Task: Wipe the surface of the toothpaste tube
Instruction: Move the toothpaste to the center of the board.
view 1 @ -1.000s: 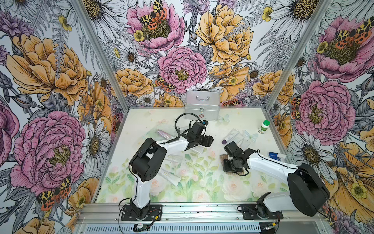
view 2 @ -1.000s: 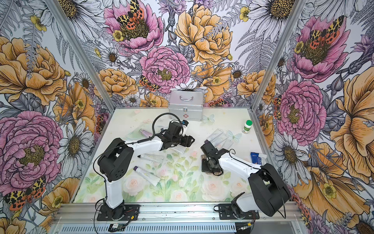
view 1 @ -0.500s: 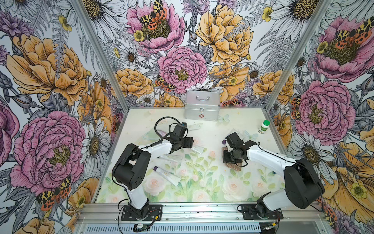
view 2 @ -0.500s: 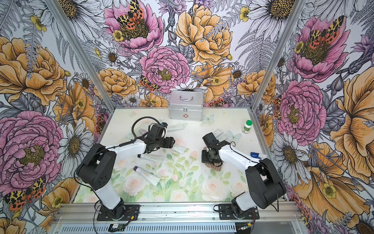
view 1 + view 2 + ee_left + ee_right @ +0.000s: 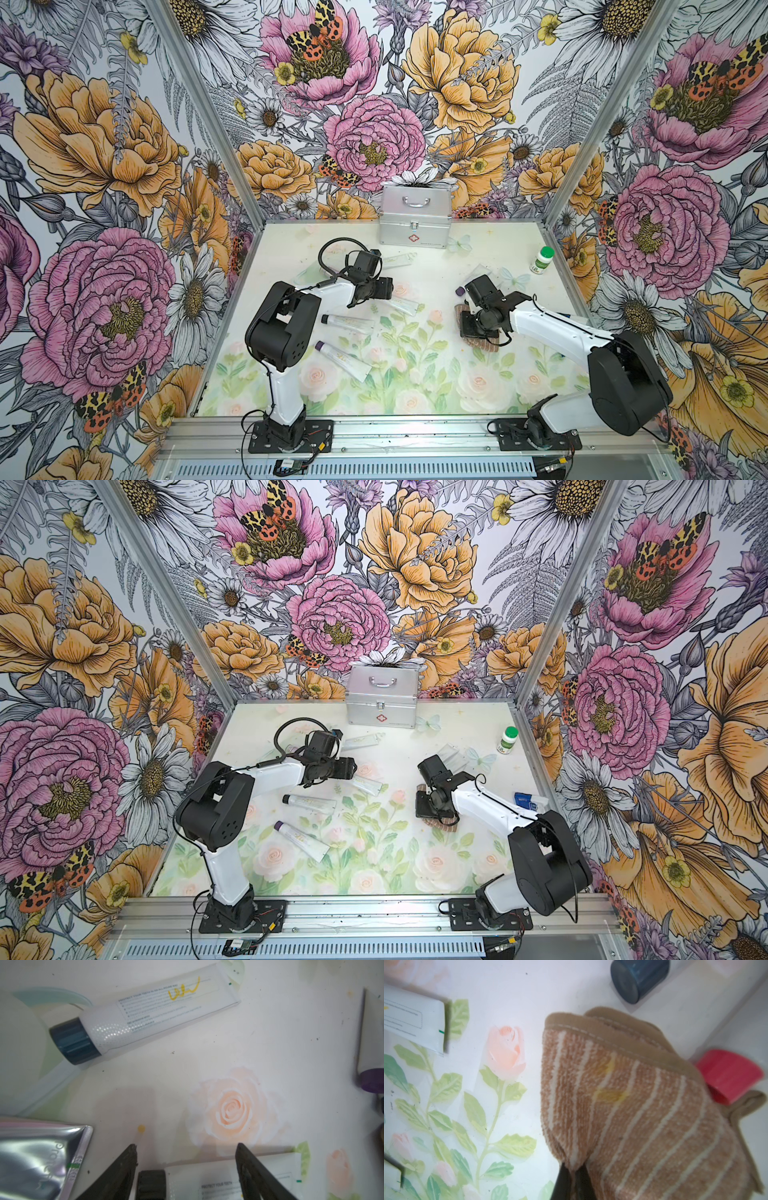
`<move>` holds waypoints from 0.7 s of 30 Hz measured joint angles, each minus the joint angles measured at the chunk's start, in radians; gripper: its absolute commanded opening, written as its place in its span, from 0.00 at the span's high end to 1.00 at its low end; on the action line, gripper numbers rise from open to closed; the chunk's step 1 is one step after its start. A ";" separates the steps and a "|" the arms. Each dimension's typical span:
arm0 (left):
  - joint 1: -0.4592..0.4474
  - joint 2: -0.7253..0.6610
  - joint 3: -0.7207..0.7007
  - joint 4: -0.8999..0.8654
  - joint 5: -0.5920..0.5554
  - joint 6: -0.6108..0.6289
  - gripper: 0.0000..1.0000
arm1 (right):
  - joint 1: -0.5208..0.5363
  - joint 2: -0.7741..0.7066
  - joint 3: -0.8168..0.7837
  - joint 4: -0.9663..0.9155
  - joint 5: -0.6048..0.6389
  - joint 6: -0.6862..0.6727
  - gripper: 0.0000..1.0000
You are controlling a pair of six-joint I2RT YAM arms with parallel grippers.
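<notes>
White toothpaste tube [image 5: 207,1183]: cap end between parted jaws of left end effector [image 5: 186,1145]; right end effector [image 5: 572,1173] clamped on cloth [image 5: 643,1115].

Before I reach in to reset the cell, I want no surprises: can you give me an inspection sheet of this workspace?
Surface: pale flower-printed tabletop, dark specks, one small yellow blob.
Job's things: white toothpaste tube with dark-blue cap and yellow scribble, lying flat; brown striped terry towel, yellow-stained.
Clutter: silver metal case; green-capped white bottle; purple-capped white tube; crinkled silver foil tube; black-capped white tube.
Grippers: left gripper open above the black-capped tube, holding nothing; right gripper shut on the towel.
Cables: black cable loop arching over the left wrist; no snag seen.
Surroundings: flower-patterned walls; aluminium front rail.
</notes>
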 measured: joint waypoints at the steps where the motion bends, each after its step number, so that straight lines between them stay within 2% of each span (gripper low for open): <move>1: 0.000 0.004 0.000 -0.006 0.003 0.002 0.26 | 0.000 -0.003 -0.002 -0.001 0.000 -0.002 1.00; 7: 0.000 -0.023 -0.039 0.003 0.016 0.000 0.26 | -0.005 -0.005 -0.008 -0.007 0.000 -0.003 1.00; 12: -0.011 -0.097 -0.115 0.006 0.022 -0.010 0.26 | -0.005 -0.005 -0.008 -0.008 0.000 -0.003 1.00; 21: -0.106 -0.172 -0.218 0.018 0.016 -0.059 0.28 | -0.005 -0.005 -0.008 -0.008 0.000 -0.018 1.00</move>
